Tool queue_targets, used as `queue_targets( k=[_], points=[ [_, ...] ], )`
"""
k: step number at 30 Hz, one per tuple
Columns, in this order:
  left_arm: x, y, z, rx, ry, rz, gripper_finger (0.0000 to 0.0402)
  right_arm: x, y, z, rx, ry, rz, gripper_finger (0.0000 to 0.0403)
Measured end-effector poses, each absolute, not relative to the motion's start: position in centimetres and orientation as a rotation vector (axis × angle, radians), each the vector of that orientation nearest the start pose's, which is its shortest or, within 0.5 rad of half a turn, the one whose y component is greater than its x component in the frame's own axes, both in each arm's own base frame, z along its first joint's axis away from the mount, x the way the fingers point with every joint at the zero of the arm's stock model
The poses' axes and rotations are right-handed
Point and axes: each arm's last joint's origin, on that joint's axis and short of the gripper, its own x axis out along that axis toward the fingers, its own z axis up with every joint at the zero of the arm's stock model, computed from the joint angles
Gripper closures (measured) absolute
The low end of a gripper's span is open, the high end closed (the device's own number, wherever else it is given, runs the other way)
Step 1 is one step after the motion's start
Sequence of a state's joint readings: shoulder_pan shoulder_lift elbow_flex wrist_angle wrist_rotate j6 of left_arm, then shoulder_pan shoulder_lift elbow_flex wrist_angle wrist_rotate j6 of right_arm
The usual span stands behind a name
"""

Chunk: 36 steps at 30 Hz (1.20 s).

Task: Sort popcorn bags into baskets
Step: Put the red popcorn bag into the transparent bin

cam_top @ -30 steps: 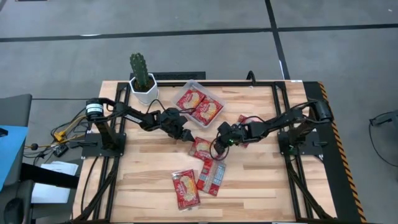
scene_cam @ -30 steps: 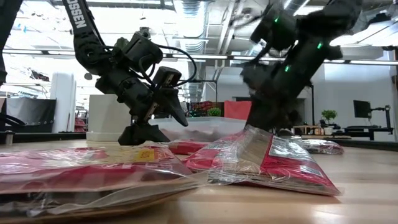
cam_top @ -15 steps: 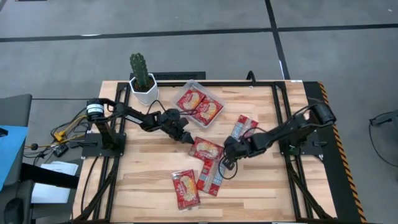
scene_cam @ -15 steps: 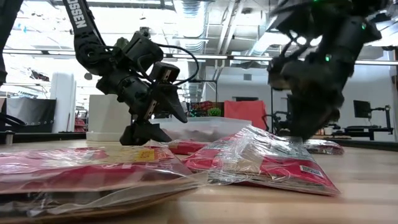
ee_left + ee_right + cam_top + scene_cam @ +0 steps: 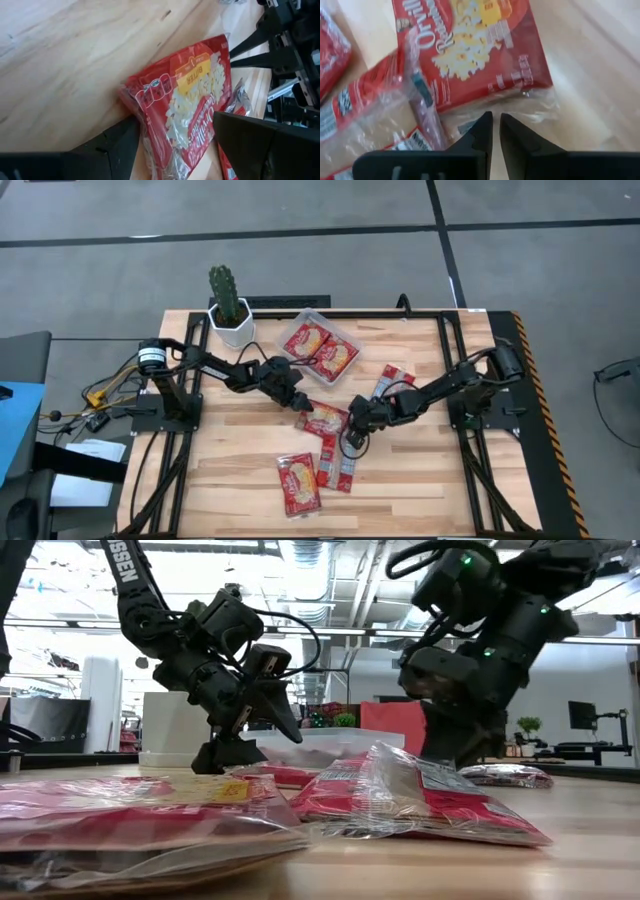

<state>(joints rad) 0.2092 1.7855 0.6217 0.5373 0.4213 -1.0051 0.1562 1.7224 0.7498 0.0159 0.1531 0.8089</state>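
1. The red, flat, plastic-wrapped popcorn bag (image 5: 470, 50) at mid-bench reads "Orville" in the right wrist view; the left wrist view shows a yellow "BUTTER" label.
2. The left gripper (image 5: 175, 145) has its jaws open, straddling that bag's corner.
3. The right gripper (image 5: 495, 131) has its jaws nearly closed, empty, at the wrapper's edge.
4. The high and low views show the clear shallow rectangular plastic basket (image 5: 300, 323) holding two bags.

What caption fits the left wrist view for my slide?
Left gripper, open, straddles one end of a red popcorn bag lying on the wooden table.
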Motion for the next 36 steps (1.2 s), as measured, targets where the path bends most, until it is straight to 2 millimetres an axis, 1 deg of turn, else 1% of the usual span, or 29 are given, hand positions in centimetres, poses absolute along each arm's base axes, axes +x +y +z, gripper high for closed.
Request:
queue_targets(
  k=[4, 7, 12, 17, 19, 20, 22, 25, 28, 32, 36],
  points=[
    [30.0, 5.1, 10.5, -1.162, 0.659, 0.121, 0.0167, 30.3, 3.6, 11.8, 0.589, 0.854, -0.385, 0.0340],
    [30.1, 4.8, 10.5, -1.151, 0.661, 0.123, 0.0190, 30.4, 3.1, 11.8, 0.582, 0.835, -0.391, 0.0340],
    [30.2, 4.3, 10.4, -1.105, 0.652, 0.145, 0.0264, 30.5, 2.4, 11.8, 0.580, 0.830, -0.406, 0.0340],
    [30.2, 4.2, 10.4, -1.100, 0.643, 0.162, 0.0349, 30.5, 2.3, 11.8, 0.578, 0.833, -0.408, 0.0340],
    [30.2, 4.4, 10.5, -1.098, 0.642, 0.152, 0.0384, 30.4, 2.3, 12.1, 0.579, 0.830, -0.407, 0.0340],
    [30.1, 4.4, 10.6, -1.100, 0.642, 0.146, 0.0392, 30.3, 2.2, 12.5, 0.582, 0.822, -0.405, 0.0340],
    [30.1, 4.6, 11.0, -1.114, 0.634, 0.130, 0.0395, 30.1, 2.2, 13.4, 0.587, 0.802, -0.398, 0.0340],
    [29.8, 5.0, 11.8, -1.156, 0.624, 0.116, 0.0400, 29.3, 2.1, 15.5, 0.601, 0.783, -0.400, 0.0340],
    [29.6, 5.1, 13.4, -1.207, 0.585, 0.078, 0.0401, 27.8, 1.8, 17.9, 0.592, 0.762, -0.427, 0.0340],
    [29.3, 5.2, 15.6, -1.253, 0.517, 0.052, 0.0401, 25.6, 1.5, 21.0, 0.575, 0.692, -0.470, 0.0340],
    [28.9, 5.1, 17.6, -1.291, 0.449, 0.031, 0.0401, 23.5, 1.1, 23.1, 0.547, 0.641, -0.528, 0.0340]
  ],
)
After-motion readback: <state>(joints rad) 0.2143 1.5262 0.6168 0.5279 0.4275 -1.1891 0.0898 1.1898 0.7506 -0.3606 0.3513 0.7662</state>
